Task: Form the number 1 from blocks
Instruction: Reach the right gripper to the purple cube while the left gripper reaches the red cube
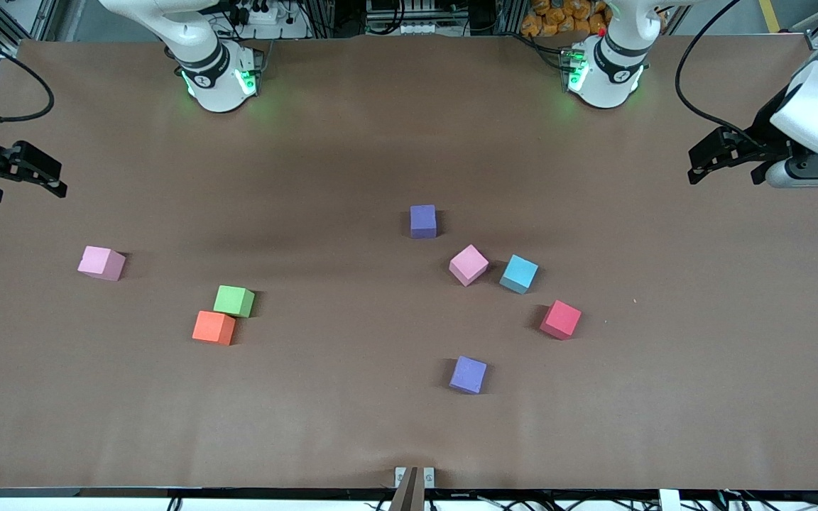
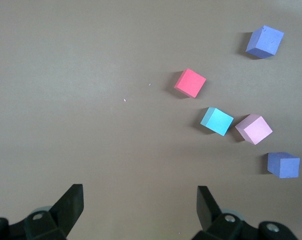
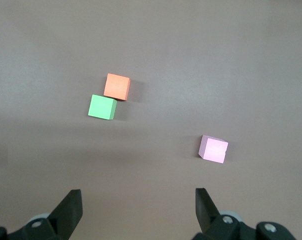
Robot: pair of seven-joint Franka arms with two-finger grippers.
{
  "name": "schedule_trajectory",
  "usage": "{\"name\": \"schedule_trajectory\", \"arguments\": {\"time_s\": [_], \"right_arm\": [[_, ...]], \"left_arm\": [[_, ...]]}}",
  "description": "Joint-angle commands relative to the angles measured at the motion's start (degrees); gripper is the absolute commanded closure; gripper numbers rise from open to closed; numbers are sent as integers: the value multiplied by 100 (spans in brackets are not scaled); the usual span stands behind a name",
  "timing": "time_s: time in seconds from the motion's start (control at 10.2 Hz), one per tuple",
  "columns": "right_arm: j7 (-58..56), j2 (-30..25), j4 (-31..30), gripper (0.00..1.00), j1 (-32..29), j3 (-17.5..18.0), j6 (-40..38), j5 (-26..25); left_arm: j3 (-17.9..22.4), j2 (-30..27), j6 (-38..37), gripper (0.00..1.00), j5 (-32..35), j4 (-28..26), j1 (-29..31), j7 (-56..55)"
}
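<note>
Lying scattered on the brown table point(image 1: 352, 163) are 8 foam blocks, none lined up into a numeral 1. Toward the right arm's end sits 1 pink block point(image 1: 101, 263) on its own, well apart from the rest. Nearer the front camera, the green block point(image 1: 233, 301) and the orange block point(image 1: 214, 328) touch at a corner, the orange one lower in the front view. Around the middle of the table, a purple block point(image 1: 423, 221) lies farthest from the front camera. Slightly nearer than it are a second pink block point(image 1: 469, 265) and the light blue block point(image 1: 519, 274), just beside each other but apart, both turned at an angle. The red block point(image 1: 560, 319) lies nearer still, toward the left arm's end, and a second purple block point(image 1: 468, 375) is the nearest of all to the front camera.

Both arms wait at the table's ends. The left gripper point(image 1: 700, 165) hangs over the table edge at the left arm's end, its fingers point(image 2: 71, 202) spread wide apart and holding nothing. The right gripper point(image 1: 54, 181) hangs over the table edge at the right arm's end, fingers point(image 3: 71, 206) likewise spread wide and empty.
</note>
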Motion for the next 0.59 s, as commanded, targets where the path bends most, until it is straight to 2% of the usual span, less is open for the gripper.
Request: {"name": "schedule_trajectory", "arguments": {"time_s": [0.0,0.29,0.39,0.49], "right_arm": [[-60,36,120,0,146,-159,-109,-38],[-42,54,182,0,119,-106,-232,50],[-7,158,129,0,145,51,-337,286],[141,281,85,0,215,400,-329,340]], "left_arm": [[-14,-145,98,0,-95,-128,31,203],[-32,152,72,0,-87,-110,13,81],[-41,458,98,0,18,-67,-48,64],[-58,870,142,0,106,142,-92,-111]]}}
